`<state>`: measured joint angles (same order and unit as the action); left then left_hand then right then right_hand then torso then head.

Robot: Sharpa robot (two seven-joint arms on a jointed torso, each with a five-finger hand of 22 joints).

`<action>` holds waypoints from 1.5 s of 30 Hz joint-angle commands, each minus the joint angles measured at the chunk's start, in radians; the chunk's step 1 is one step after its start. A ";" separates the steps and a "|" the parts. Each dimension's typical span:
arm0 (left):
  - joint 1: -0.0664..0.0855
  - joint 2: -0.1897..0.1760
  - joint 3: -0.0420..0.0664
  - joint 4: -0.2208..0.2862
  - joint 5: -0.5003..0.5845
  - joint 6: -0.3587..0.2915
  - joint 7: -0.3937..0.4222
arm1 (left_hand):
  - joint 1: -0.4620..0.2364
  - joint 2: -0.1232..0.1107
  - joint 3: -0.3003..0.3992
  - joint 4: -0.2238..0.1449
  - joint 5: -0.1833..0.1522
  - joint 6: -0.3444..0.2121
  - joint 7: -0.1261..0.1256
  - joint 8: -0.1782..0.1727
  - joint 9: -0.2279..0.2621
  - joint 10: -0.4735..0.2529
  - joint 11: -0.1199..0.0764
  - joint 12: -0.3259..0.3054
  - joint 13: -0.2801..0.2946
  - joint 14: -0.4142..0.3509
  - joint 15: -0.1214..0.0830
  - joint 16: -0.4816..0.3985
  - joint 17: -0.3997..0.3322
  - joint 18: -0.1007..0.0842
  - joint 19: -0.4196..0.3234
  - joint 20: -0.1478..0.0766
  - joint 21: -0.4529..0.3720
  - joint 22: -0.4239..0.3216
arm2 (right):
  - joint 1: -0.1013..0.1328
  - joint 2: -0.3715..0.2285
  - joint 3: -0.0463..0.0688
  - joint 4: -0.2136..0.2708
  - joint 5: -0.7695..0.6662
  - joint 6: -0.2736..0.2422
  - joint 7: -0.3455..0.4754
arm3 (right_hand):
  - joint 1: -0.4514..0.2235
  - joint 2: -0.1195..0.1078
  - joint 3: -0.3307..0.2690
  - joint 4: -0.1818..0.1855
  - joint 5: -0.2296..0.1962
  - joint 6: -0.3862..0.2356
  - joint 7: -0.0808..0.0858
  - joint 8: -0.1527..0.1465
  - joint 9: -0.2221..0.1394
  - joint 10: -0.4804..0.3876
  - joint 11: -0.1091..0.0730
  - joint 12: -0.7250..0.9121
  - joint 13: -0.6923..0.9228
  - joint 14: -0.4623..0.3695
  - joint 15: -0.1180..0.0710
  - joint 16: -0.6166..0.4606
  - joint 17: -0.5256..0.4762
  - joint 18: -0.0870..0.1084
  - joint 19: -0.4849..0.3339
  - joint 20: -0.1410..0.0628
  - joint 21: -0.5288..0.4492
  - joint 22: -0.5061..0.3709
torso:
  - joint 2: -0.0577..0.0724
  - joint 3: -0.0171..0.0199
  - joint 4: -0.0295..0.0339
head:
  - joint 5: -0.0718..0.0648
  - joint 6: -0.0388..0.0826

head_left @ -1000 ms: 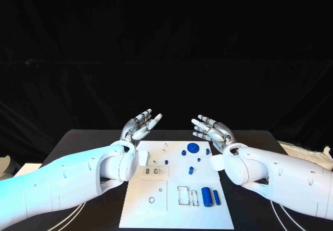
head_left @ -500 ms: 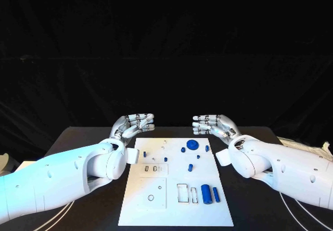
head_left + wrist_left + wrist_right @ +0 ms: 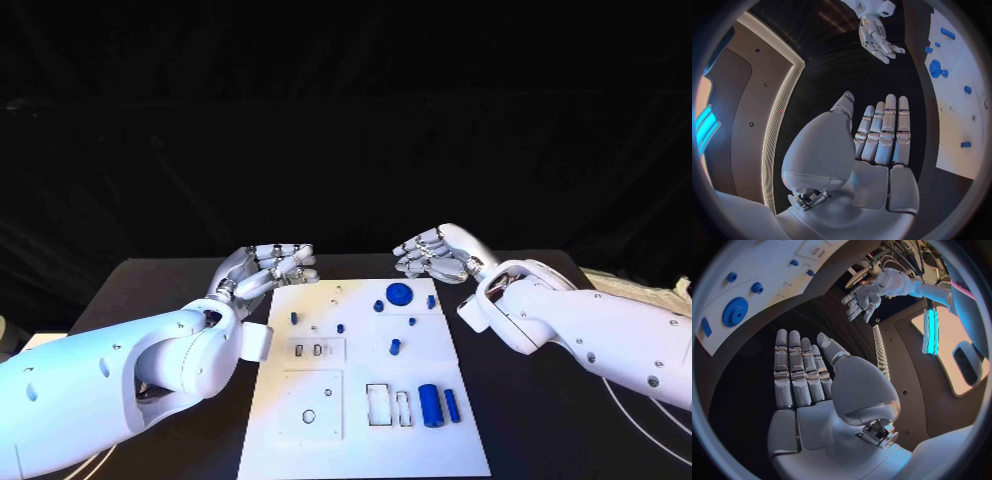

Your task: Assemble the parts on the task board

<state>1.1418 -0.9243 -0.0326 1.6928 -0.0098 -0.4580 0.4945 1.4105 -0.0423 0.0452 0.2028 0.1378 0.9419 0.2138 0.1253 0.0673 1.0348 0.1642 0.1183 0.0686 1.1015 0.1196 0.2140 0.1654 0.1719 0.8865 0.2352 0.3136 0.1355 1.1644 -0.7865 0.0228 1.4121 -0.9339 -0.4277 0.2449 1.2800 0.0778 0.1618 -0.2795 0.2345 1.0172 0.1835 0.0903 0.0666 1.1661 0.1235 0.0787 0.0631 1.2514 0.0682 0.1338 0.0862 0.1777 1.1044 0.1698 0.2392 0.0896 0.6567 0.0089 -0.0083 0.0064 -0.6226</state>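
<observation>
The white task board (image 3: pixel 368 440) lies in the middle of the black table. On its far end sit a blue round disc (image 3: pixel 400 293) and several small blue parts, one of them (image 3: pixel 394 347) near the middle. Two blue cylinders (image 3: pixel 428 404) lie side by side at the near right. My left hand (image 3: pixel 267 268) hovers at the board's far left corner and holds nothing. My right hand (image 3: pixel 437 255) hovers at the far right corner, also holding nothing. The left wrist view shows the left hand (image 3: pixel 876 150) with fingers stretched side by side; the right wrist view shows the right hand (image 3: pixel 807 385) the same way.
The board has rectangular slots (image 3: pixel 379 402) and a round hole (image 3: pixel 309 416) in its near half. Bare black table (image 3: pixel 159 290) runs along both sides of the board. White cables (image 3: pixel 635 420) lie near the right edge.
Both hands have tipped forward from an upright pose with spread fingers. Their fingers now lie close together over the board's far corners. The board's parts have not moved.
</observation>
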 commanded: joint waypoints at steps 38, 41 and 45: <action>0.044 -0.074 0.011 0.175 0.015 0.071 -0.031 | 0.007 0.012 -0.011 -0.023 -0.004 0.008 0.009 -0.033 -0.002 -0.010 0.011 -0.046 -0.004 -0.030 0.012 -0.056 0.001 0.010 -0.001 0.007 -0.015 -0.017 | 0.073 0.070 0.007 0.034 -0.829 0.315 -0.381 | -0.039 -0.172 0.202 0.115 -0.053 0.061 -0.054 -0.025 0.004 0.016 -0.050 -0.015 0.001 0.246 -0.082 0.864 0.692 -0.040 0.280 -0.093 0.739 0.591 | 0.133 0.0159 0.0335 | -0.026 0.045; 0.044 -0.075 0.011 0.175 0.016 0.071 -0.031 | 0.008 0.012 -0.012 -0.023 -0.004 0.008 0.009 -0.034 -0.002 -0.011 0.012 -0.048 -0.004 -0.029 0.013 -0.057 0.001 0.010 -0.001 0.007 -0.015 -0.017 | 0.073 0.077 0.006 0.026 -0.829 0.317 -0.377 | -0.038 -0.173 0.205 0.120 -0.057 0.062 -0.054 -0.025 0.005 0.016 -0.050 -0.015 0.001 0.245 -0.081 0.873 0.699 -0.041 0.278 -0.091 0.749 0.602 | 0.135 0.0167 0.0341 | -0.026 0.045; 0.045 -0.076 0.011 0.176 0.021 0.070 -0.031 | 0.008 0.012 -0.012 -0.023 -0.004 0.008 0.009 -0.034 -0.002 -0.011 0.012 -0.048 -0.004 -0.029 0.013 -0.057 0.001 0.010 -0.001 0.007 -0.015 -0.017 | 0.073 0.083 0.005 0.019 -0.829 0.322 -0.374 | -0.037 -0.172 0.209 0.124 -0.060 0.064 -0.055 -0.024 0.005 0.016 -0.050 -0.014 0.001 0.245 -0.081 0.885 0.712 -0.042 0.277 -0.090 0.759 0.613 | 0.138 0.0178 0.0363 | -0.025 0.045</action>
<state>1.1848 -0.9995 -0.0222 1.8648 0.0030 -0.4076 0.4597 1.4145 -0.0382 0.0327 0.1850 0.1380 0.9469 0.2158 0.0957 0.0667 1.0274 0.1714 0.0732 0.0658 1.0814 0.1322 0.1618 0.1669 0.1716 0.8859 0.2356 0.3019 0.1193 1.2372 -0.7058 0.0275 1.4323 -1.7420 -0.1375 -0.1308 1.2437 -0.0857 0.3673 -0.1559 0.1801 1.0863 0.1280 0.0689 0.0699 1.1863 0.0736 0.0686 0.0656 1.4666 -0.0180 1.0156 0.7956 0.1466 1.3839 0.0757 0.9950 0.7001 0.7918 0.0257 0.0264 -0.0191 -0.5777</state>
